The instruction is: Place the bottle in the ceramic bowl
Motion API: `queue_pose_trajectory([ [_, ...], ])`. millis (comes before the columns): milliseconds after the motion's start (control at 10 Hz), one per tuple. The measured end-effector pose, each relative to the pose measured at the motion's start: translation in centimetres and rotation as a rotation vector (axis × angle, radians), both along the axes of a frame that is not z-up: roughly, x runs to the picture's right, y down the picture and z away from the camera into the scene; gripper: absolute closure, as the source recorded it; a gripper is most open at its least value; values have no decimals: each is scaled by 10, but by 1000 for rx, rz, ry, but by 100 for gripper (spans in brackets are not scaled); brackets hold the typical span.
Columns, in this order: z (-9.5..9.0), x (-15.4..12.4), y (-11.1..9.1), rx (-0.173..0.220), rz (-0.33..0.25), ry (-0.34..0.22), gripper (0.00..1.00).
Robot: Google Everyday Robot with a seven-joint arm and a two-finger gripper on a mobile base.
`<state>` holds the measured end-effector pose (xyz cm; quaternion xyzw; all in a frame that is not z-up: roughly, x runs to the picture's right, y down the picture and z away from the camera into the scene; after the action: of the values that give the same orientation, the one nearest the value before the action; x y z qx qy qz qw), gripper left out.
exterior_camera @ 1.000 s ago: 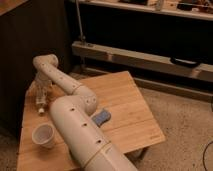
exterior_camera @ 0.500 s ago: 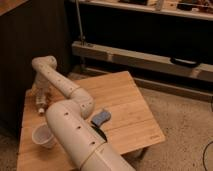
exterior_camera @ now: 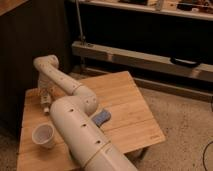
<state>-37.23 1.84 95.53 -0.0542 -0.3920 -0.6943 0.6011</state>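
Observation:
My gripper (exterior_camera: pixel 44 99) hangs below the wrist over the left rear part of the wooden table (exterior_camera: pixel 125 100). A small pale object (exterior_camera: pixel 46 109) shows right at the gripper's tip; it may be the bottle, but I cannot tell whether it is held. The green ceramic bowl does not show; my big white arm (exterior_camera: pixel 80 130) covers the middle-left of the table. The carrot is also out of view.
A white cup (exterior_camera: pixel 43 136) stands upright near the table's front left. A blue object (exterior_camera: pixel 101 118) lies mid-table beside my arm. A dark shelf with a metal rail (exterior_camera: pixel 145 60) runs behind the table. Speckled floor lies to the right.
My forearm has swung a little, covering more of the table's middle. The gripper stays over the left rear of the table, about where it was.

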Motion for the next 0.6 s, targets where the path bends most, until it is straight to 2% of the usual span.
queue_pose_trajectory([
  [100, -13, 28, 0, 11, 84, -76, 100],
  [300, -52, 55, 5, 54, 179, -237, 100],
  [400, -78, 69, 10, 94, 218, -307, 100],
  [600, -117, 84, 10, 169, 256, -382, 100],
])
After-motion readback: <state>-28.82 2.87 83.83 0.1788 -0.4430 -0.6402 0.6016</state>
